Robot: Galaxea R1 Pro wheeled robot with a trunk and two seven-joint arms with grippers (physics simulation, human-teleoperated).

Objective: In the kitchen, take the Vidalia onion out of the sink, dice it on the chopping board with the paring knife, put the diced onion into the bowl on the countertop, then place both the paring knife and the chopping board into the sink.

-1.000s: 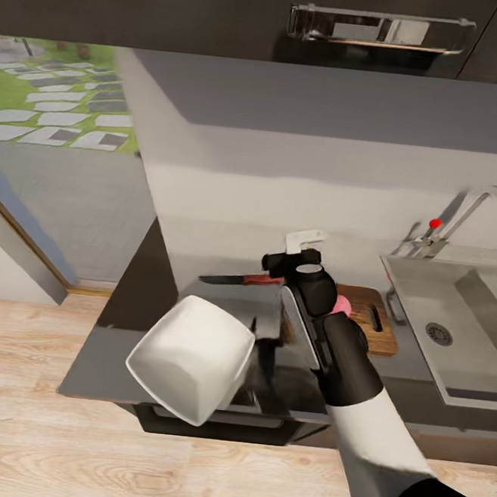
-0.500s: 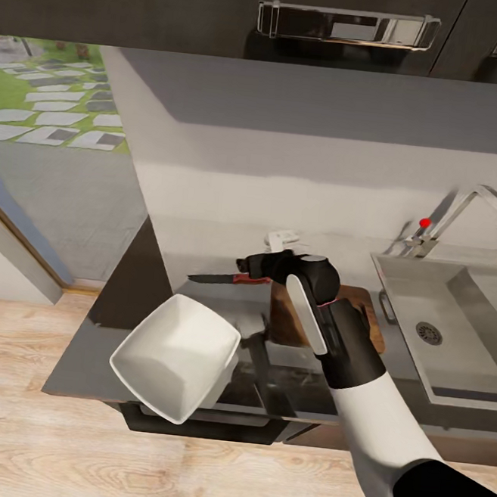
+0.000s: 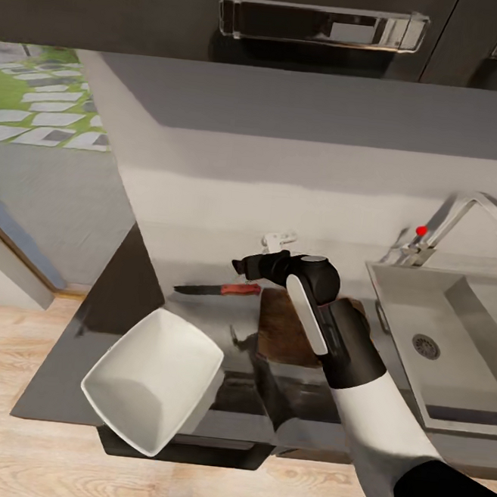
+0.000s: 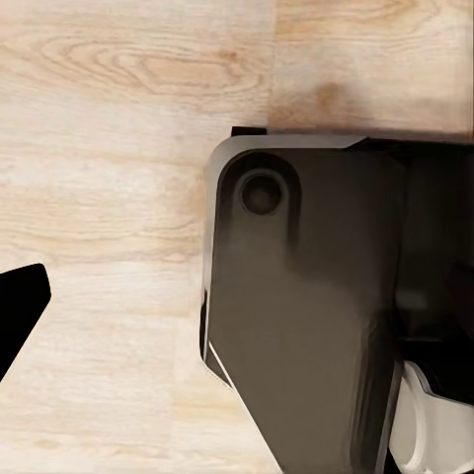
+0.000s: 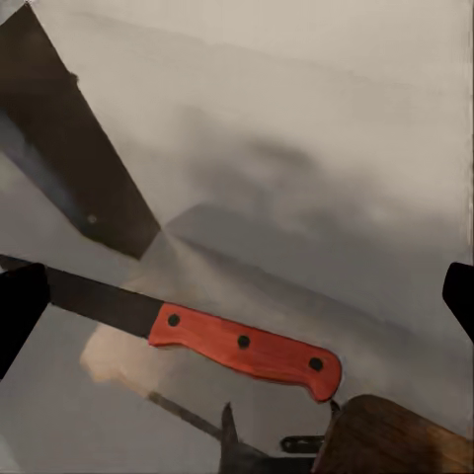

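The paring knife (image 3: pixel 218 289) lies flat on the countertop (image 3: pixel 77 369), dark blade pointing left, its reddish handle (image 5: pixel 247 351) nearest the chopping board (image 3: pixel 282 331). My right gripper (image 3: pixel 243 266) hovers just above the handle, open, with nothing between its fingers (image 5: pixel 20 306). My right forearm covers part of the board. The white bowl (image 3: pixel 152 376) stands tilted at the counter's front edge, one corner past it. The sink (image 3: pixel 401 316) with its tap (image 3: pixel 464 216) is at the right. The onion is hidden. Of my left gripper, one black fingertip (image 4: pixel 22 314) shows wide over the floor.
Dark upper cabinets with a steel handle (image 3: pixel 323 24) hang over the counter. A small white part of the right gripper shows against the back wall. Wooden floor (image 4: pixel 118 118) and the robot's dark base (image 4: pixel 306 316) lie below the left arm.
The knife has not moved; it still rests on the counter below the open fingers. The camera has shifted, so the whole scene sits a little differently.
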